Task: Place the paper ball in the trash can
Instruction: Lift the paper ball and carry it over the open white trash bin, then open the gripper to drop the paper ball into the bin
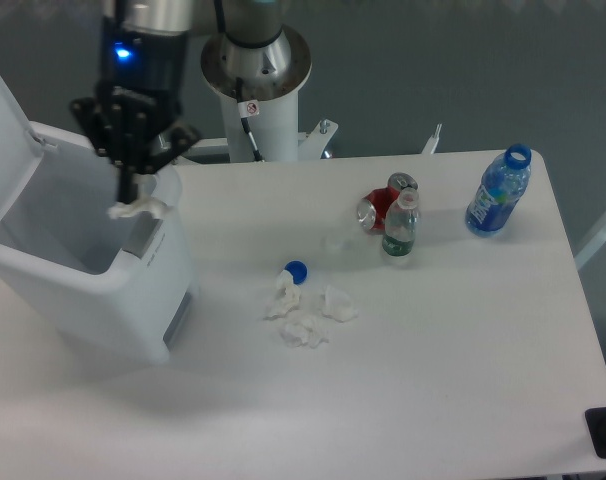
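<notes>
Your black two-finger gripper [133, 192] pinches the crumpled white paper ball [135, 209] right over the big white plastic trash can's [103, 300] rim, so releasing now could bounce it out.

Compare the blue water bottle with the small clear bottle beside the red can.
The blue water bottle is larger; the small clear bottle is shorter and slimmer. The blue bottle is tinted blue with a blue label and stands alone near the table's far right edge; the clear one carries a green label and stands against the red can. The blue bottle has a blue cap on; the clear one's top is too small to judge. Both stand upright.
</notes>
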{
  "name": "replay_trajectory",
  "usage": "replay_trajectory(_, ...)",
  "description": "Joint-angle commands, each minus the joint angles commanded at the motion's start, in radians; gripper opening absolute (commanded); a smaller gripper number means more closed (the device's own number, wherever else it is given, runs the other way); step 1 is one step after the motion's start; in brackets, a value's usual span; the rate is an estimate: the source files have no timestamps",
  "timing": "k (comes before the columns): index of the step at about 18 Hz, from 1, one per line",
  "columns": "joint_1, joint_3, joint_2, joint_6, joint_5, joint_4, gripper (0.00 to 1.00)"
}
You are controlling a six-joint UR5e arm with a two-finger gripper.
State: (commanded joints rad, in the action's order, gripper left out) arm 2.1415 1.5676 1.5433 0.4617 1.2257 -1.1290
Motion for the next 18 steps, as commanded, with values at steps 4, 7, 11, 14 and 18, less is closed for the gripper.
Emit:
replay_trajectory(4,-0.032,0.031,-0.011,0.003,0.0,0.0,0.05)
replay_trajectory(7,-0.054,0.049,-0.011,0.003,0.002,0.0,0.11)
replay_trajectory(11,-0.057,0.057,-0.003,0.012,0.002,0.003,0.17)
replay_trajectory(14,-0.058,0.058,-0.002,0.027,0.0,0.005,0.46)
replay_trajectory(18,-0.058,0.057,0.001,0.084,0.002,0.005,0.84)
